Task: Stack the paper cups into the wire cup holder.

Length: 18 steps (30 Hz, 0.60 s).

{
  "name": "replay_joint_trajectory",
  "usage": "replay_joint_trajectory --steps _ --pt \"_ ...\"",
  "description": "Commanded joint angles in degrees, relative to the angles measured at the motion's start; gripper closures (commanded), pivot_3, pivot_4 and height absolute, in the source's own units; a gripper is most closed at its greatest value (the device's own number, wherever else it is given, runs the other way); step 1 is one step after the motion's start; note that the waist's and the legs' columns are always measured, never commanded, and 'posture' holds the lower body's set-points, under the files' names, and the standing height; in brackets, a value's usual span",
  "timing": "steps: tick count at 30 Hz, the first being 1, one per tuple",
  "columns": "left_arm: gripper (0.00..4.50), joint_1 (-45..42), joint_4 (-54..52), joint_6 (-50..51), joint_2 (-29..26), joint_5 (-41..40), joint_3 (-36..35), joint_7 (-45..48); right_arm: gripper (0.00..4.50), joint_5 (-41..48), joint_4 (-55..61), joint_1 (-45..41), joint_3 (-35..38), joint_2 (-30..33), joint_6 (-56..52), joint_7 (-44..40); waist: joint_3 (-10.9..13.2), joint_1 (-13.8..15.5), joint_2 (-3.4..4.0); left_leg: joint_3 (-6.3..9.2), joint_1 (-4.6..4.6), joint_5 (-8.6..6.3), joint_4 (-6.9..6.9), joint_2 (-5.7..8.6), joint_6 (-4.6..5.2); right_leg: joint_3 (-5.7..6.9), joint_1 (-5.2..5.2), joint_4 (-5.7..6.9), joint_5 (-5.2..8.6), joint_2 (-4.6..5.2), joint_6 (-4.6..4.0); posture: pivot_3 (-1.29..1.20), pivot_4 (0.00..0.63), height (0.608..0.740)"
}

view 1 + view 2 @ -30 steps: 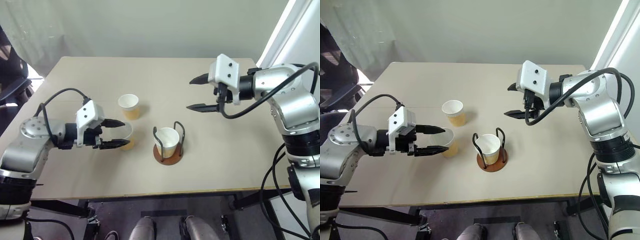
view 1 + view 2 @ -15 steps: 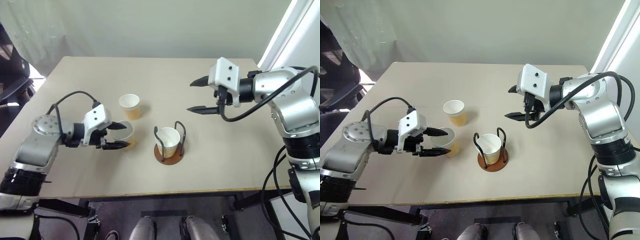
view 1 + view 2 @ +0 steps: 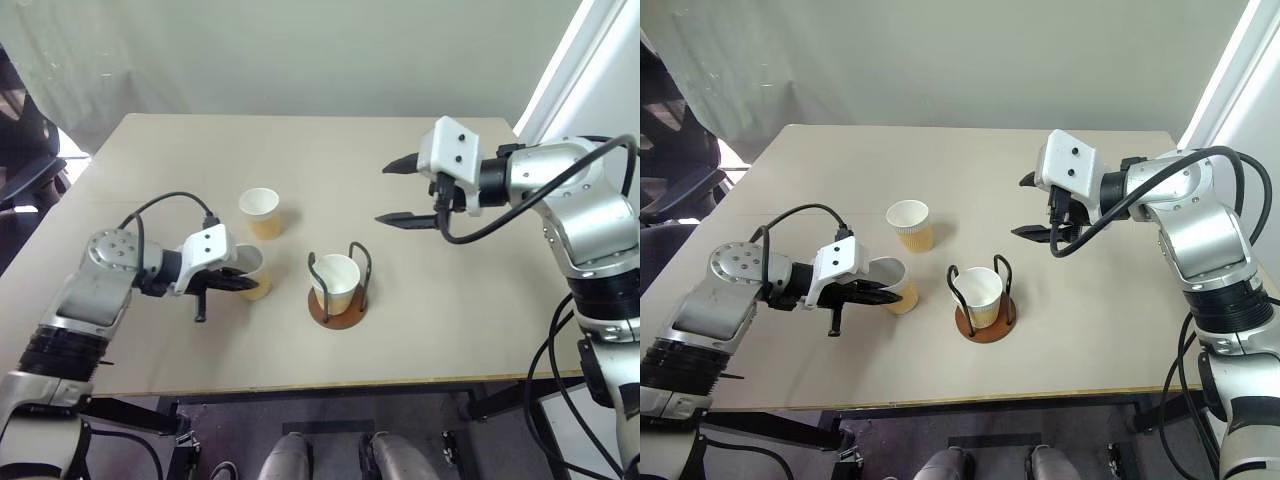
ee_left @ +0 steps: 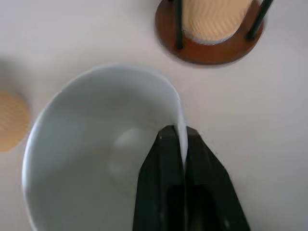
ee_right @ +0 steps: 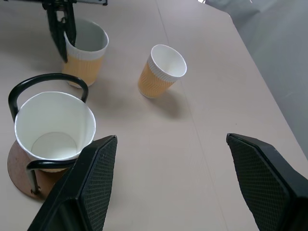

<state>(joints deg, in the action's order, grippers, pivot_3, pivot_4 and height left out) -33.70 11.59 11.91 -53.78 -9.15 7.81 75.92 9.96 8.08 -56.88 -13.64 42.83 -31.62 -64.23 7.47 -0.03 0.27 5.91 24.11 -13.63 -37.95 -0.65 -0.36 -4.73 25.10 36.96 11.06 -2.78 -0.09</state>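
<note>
One paper cup (image 3: pixel 335 283) stands upright inside the wire cup holder (image 3: pixel 338 316) near the table's middle. Just left of the holder stands a second paper cup (image 3: pixel 254 270). My left gripper (image 3: pixel 243 283) is shut on that cup's wall, one finger inside and one outside, as the left wrist view shows at the rim (image 4: pixel 179 115). A third paper cup (image 3: pixel 260 212) stands free further back. My right gripper (image 3: pixel 382 193) hangs open above the table, to the right of and behind the holder, with nothing between its fingers.
The beige table (image 3: pixel 450 330) has its front edge close to the holder. A dark chair (image 3: pixel 25 150) stands off the table's left side. A pale curtain hangs behind the table.
My left gripper dropped a little, moved in and shut on the near cup's wall. The right arm has stayed still.
</note>
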Motion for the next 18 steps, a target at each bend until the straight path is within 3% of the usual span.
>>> replay_joint_trajectory --steps 1,6,11,14,18 --pt "4.45 -3.63 2.18 -3.86 0.14 2.32 0.71 0.9 0.74 0.44 2.23 -0.61 2.74 0.83 0.12 0.66 0.0 0.06 0.0 0.0 0.0 0.0 -0.02 0.0 0.0 0.0 -0.01 0.0 -0.01 0.0 0.01 0.0 0.15 0.74" --pt "4.45 -15.17 5.83 -5.14 2.9 -0.9 1.13 8.62 0.74 3.0 4.17 0.51 6.18 3.49 -0.23 -0.97 0.0 0.66 -0.04 0.02 0.15 0.02 -0.13 0.0 0.04 0.03 0.01 -0.02 -0.04 0.0 0.05 0.0 0.15 0.74" --pt "4.45 -27.59 9.03 -2.78 5.23 -6.7 3.62 16.31 0.74 12.28 9.55 4.55 13.39 6.91 -1.37 -5.65 -0.02 0.99 -0.07 -0.02 0.5 0.0 -0.24 0.01 0.19 0.04 0.17 -0.23 -0.16 0.02 0.2 0.0 0.15 0.74" --pt "4.45 -33.99 6.94 0.23 1.9 -19.64 12.2 16.58 0.74 21.63 13.25 9.79 21.6 10.11 -4.86 -9.16 -0.01 1.01 -0.08 -0.05 0.61 0.0 -0.22 0.0 0.2 0.03 0.18 -0.36 -0.13 0.02 0.29 0.0 0.15 0.74" --pt "4.45 -39.91 5.24 -0.77 -1.07 -31.46 23.75 16.58 0.74 24.47 16.47 15.07 25.49 13.63 -6.04 -7.95 -0.01 1.05 -0.08 -0.12 0.68 0.03 -0.21 -0.05 0.19 0.0 0.17 -0.61 -0.06 0.02 0.43 0.0 0.15 0.74"
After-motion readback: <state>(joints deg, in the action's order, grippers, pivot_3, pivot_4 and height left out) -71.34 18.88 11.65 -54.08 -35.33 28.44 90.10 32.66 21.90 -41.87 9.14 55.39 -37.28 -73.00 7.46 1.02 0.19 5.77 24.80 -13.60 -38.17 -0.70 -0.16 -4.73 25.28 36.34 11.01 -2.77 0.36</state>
